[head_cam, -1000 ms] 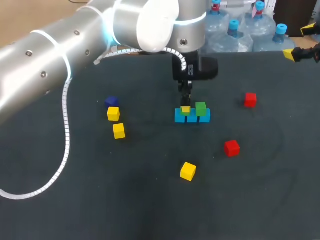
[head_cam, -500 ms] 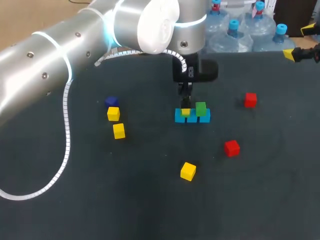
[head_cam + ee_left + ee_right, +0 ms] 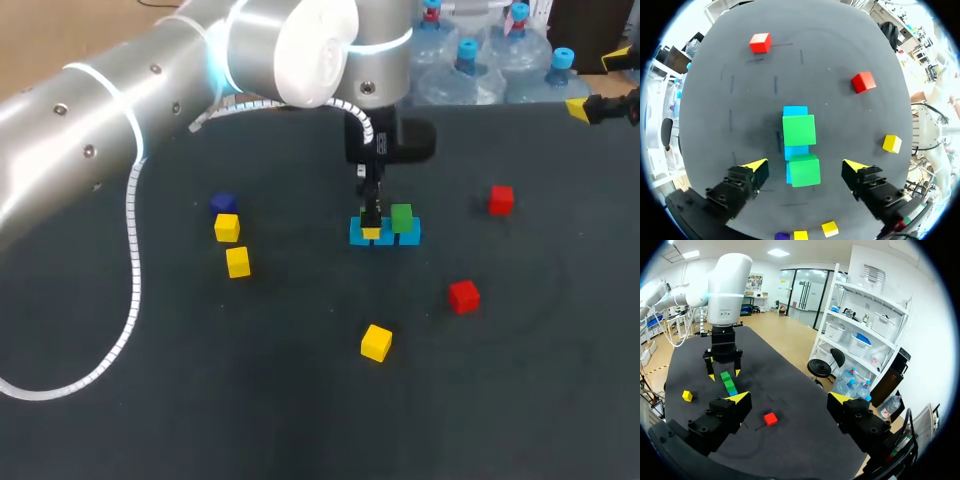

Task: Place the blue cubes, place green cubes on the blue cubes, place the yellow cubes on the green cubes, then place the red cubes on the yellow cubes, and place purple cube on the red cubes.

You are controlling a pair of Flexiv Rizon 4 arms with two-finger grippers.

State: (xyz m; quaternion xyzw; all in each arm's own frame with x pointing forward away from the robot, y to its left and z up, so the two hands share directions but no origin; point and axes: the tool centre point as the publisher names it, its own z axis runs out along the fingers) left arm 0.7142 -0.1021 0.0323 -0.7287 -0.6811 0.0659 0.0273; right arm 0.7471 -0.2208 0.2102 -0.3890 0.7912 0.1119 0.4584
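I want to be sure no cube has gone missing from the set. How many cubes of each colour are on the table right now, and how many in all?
blue cubes: 3
green cubes: 2
yellow cubes: 3
red cubes: 2
purple cube: 1
Total: 11

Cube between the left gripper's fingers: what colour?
The cube is green; it shows best in the left wrist view.
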